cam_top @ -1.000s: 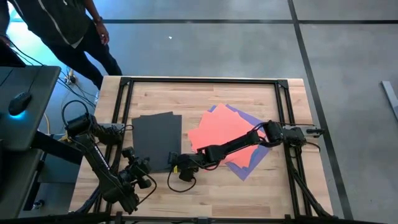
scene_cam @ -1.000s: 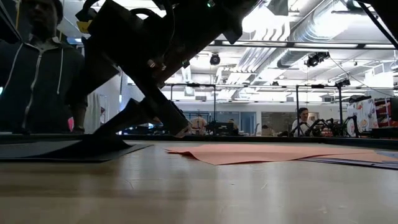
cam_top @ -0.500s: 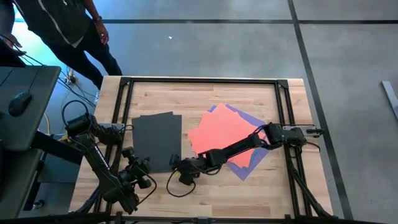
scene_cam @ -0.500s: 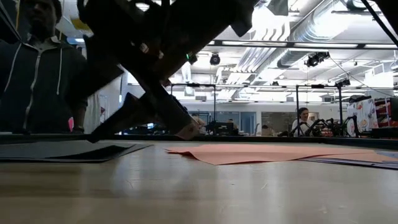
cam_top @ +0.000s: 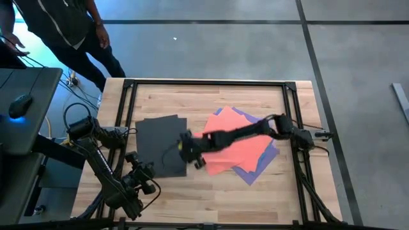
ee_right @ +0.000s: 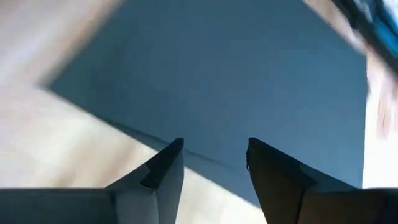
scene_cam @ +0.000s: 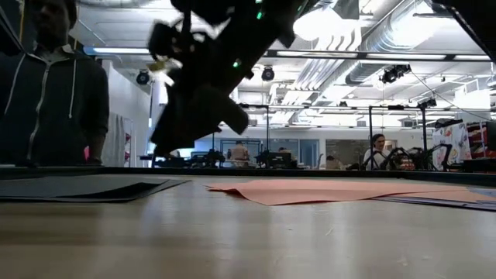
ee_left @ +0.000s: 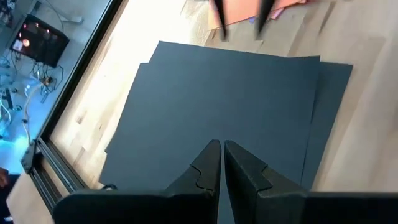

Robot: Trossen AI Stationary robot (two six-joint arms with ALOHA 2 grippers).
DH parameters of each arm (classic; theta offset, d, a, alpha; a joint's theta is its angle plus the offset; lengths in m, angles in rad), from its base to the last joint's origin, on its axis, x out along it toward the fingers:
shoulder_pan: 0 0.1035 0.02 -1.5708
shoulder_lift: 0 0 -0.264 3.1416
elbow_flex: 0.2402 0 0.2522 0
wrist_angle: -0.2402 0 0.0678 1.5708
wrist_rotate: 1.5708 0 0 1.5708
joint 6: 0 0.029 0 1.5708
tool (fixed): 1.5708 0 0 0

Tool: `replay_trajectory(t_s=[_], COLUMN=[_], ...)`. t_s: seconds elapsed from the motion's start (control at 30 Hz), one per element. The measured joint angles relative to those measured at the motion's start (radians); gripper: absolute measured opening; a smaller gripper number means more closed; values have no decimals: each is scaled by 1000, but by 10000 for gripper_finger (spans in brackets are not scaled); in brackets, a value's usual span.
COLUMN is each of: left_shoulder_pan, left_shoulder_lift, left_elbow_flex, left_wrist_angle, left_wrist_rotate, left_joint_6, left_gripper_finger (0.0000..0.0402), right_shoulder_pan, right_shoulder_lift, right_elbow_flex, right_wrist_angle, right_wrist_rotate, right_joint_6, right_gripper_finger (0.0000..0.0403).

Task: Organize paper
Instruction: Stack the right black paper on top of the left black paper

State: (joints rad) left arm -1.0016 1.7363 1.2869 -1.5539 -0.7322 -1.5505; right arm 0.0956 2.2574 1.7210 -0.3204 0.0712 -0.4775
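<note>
Two dark grey sheets of paper (cam_top: 160, 144) lie flat and slightly offset on the table's left half. Overlapping orange sheets lie to their right on top of purple paper (cam_top: 259, 165). My right gripper (ee_right: 214, 146) hovers open above the dark grey paper's right edge (ee_right: 186, 146), with nothing between its fingers. My left gripper (ee_left: 221, 152) is shut and hangs above the near part of the dark grey paper (ee_left: 230, 93), at the table's near left (cam_top: 137, 163).
A black metal frame (cam_top: 211, 83) runs round the wooden tabletop. Bare wood lies along the near edge (cam_top: 217, 198) and the far edge. A person (cam_top: 64, 32) stands beyond the table's far left corner, beside a desk with a mouse (cam_top: 19, 105).
My right gripper has risen off the table by the dark grey paper's near right corner and gone toward the far edge, rolling as it went. It now hovers over that paper's right edge. The sheets lie where they were.
</note>
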Motion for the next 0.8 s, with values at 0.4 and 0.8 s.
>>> replay_trajectory(t_s=[0.4,0.8], left_shoulder_pan=[6,6], left_shoulder_lift=[0,1], left_elbow_flex=[-2,-134], left_wrist_angle=[-11,205], left_wrist_rotate=[42,4], left_joint_6=[-238,-256], left_gripper_finger=[0,0], right_shoulder_pan=[-27,-157], right_shoulder_lift=[-4,-6], right_elbow_flex=[0,0], right_wrist_angle=[-17,60], right_wrist_rotate=[40,3], right_joint_6=[121,326], right_gripper_finger=[137,137])
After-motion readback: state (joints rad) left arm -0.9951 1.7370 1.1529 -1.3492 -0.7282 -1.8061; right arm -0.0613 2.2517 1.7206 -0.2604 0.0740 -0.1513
